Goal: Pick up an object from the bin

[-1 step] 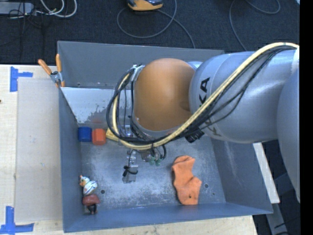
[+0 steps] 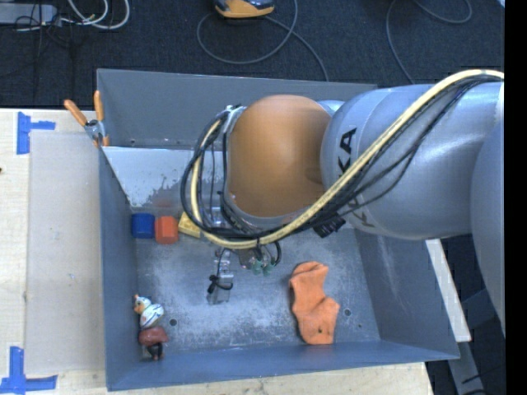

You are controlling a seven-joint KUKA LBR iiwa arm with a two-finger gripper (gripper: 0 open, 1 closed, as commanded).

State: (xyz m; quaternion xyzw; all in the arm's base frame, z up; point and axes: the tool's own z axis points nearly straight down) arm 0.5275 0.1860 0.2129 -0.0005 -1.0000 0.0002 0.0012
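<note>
The gripper [image 2: 220, 286] (open or closed, I cannot tell) hangs over bare floor in the bin [image 2: 115, 245], with the orange cloth [image 2: 313, 307] near its right probably light, limp and best pinched at a raised fold.

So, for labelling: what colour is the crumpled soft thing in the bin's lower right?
Orange soft thing, clearest in camera view.

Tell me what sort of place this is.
Probably a robotics lab's bin-picking cell: a silver KUKA arm reaches into a grey metal bin holding a blue block and orange rag, with loose cables on dark carpet behind.
</note>
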